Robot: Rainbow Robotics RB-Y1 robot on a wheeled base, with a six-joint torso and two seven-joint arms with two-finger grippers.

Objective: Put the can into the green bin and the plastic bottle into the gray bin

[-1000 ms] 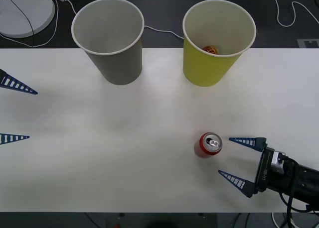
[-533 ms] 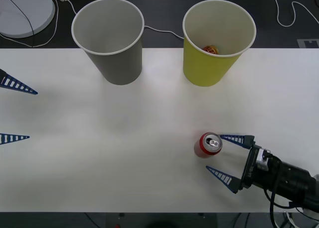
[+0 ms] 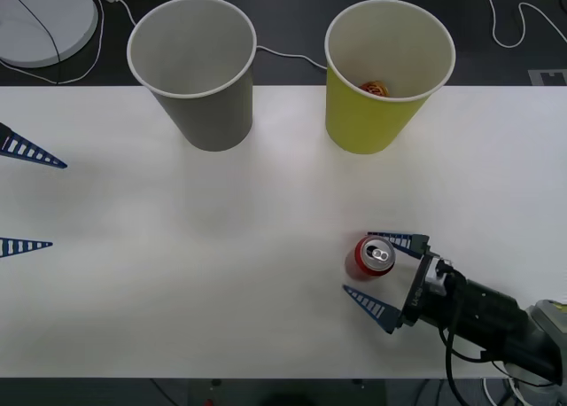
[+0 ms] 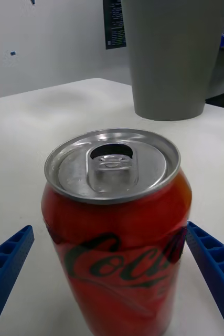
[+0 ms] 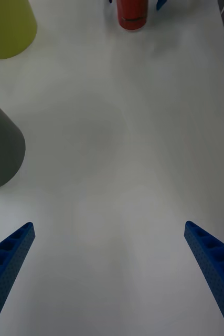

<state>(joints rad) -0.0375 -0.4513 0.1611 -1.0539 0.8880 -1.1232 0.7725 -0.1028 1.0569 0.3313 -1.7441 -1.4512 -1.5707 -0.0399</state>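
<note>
**A:** So what changed? The right gripper (image 3: 377,271) has slid in across the desk (image 3: 221,273) over the last second — it was sitting off to the side of the can (image 3: 369,258), and now its fingers straddle it, one on each side.

**B:** Closed yet?

**A:** Nope, wide open with gaps both sides in the wrist view, nothing held. The can stands upright near the desk's front edge, well apart from the green bin (image 3: 387,78). Looks ready for a squeeze.

**B:** Left gripper (image 3: 27,196)?

**A:** Parked at the desk's left edge, fingers spread, empty.

**B:** Anything unclear?

**A:** There's a small orange object (image 3: 374,89) inside the green bin — hard to say what it is. The gray bin (image 3: 193,74) looks empty, though its bottom is out of sight.
</note>
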